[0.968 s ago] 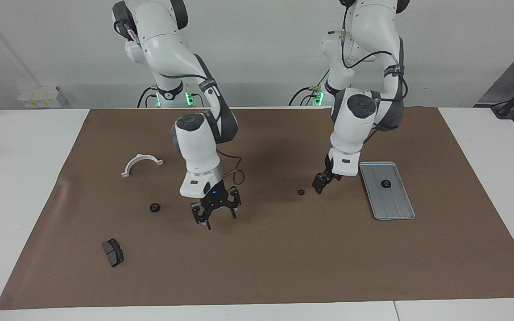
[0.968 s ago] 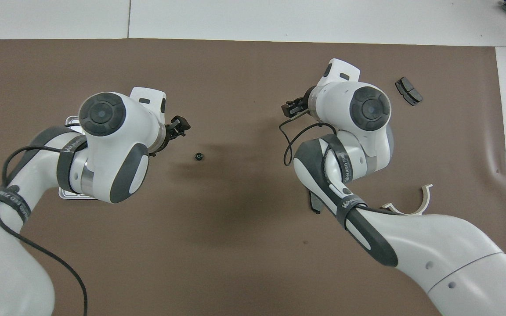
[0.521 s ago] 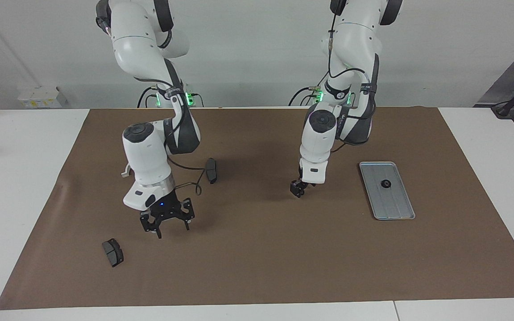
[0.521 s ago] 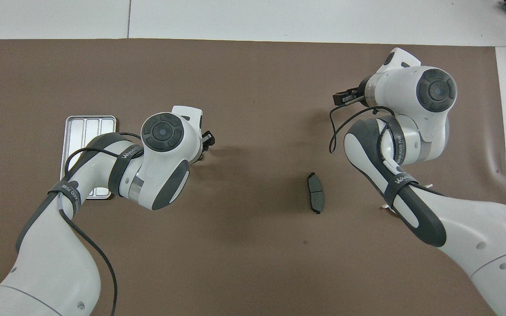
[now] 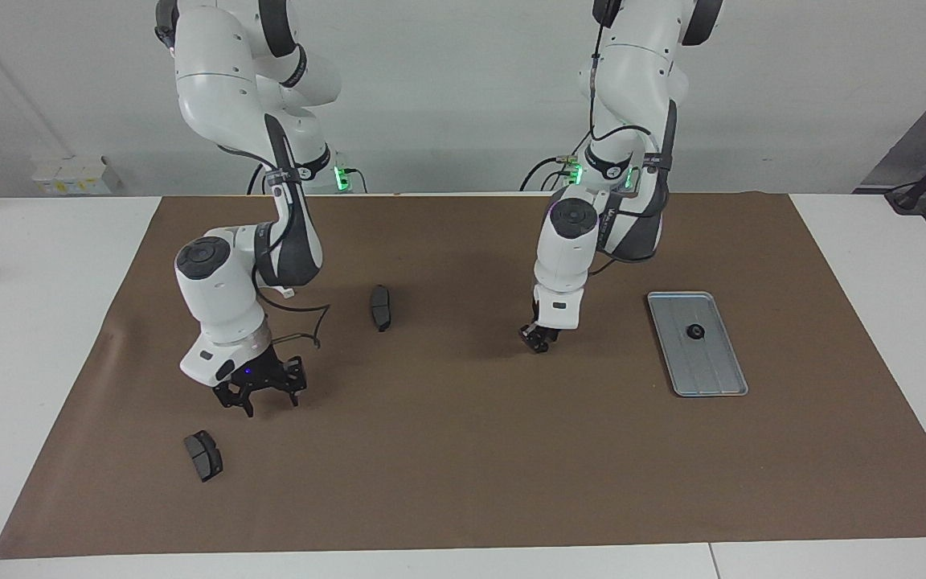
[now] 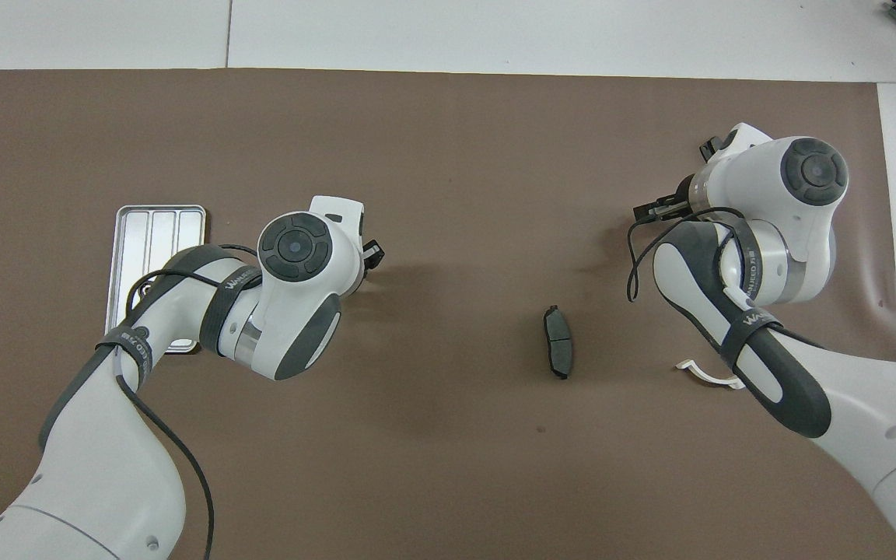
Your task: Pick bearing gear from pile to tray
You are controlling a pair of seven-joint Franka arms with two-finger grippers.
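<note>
A robotics lab is showing itself here: two white Franka arms [image 5: 238, 104] are standing bolted at a white table [image 5: 37, 322], working over a brown paper mat [image 5: 463, 482], cables trailing against a bare pale wall [image 5: 447, 88].

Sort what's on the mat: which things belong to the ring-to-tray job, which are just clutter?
Job:
- tray
- black ring lying in the tray
- left gripper, low over mid-mat
- right gripper, low over the mat

Lying about:
- mid-mat brake pad
- brake pad near the right gripper
- white bracket, mostly hidden
</note>
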